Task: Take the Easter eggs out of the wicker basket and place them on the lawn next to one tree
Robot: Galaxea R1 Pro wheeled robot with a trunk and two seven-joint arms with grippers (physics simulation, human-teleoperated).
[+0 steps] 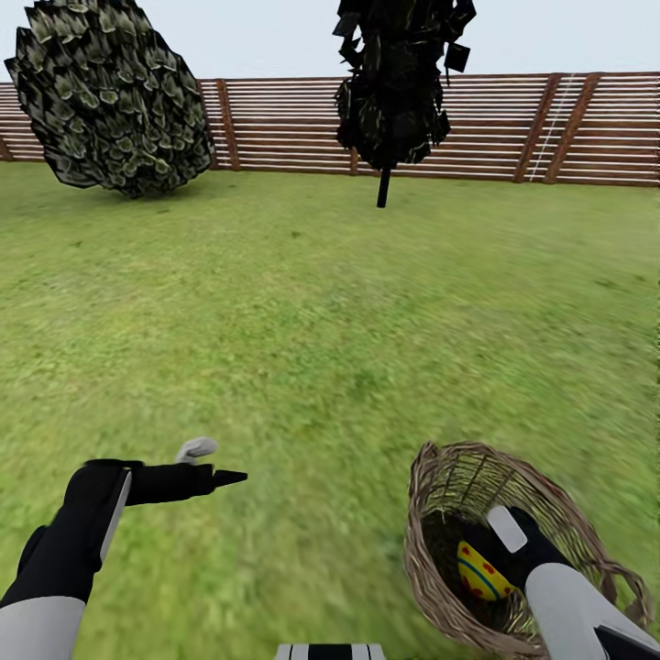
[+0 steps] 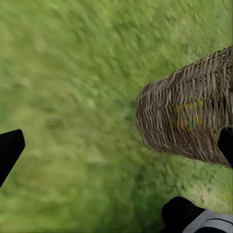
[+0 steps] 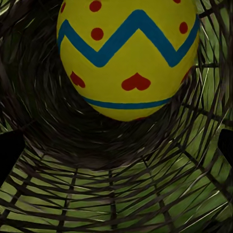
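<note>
The wicker basket [image 1: 458,486] sits on the lawn [image 1: 348,321] at the lower right, with a loop handle [image 1: 632,587] on its right side. A yellow Easter egg [image 1: 481,570] with blue zigzag and red marks lies inside it. My right gripper [image 1: 495,550] reaches down into the basket. In the right wrist view the egg [image 3: 128,58] lies just beyond the open gripper [image 3: 116,150], not between its fingers. My left gripper [image 1: 213,464] hovers open over bare grass, left of the basket. Its wrist view shows the basket [image 2: 189,121] from the side, the egg [image 2: 189,114] dim through the weave. The tree is in view at the back centre.
A wooden slat fence [image 1: 550,128] closes the far side of the lawn. A dark leafy bush [image 1: 110,96] stands at the back left and a narrow black conifer [image 1: 394,82] at the back centre. Wide open grass lies between them and me.
</note>
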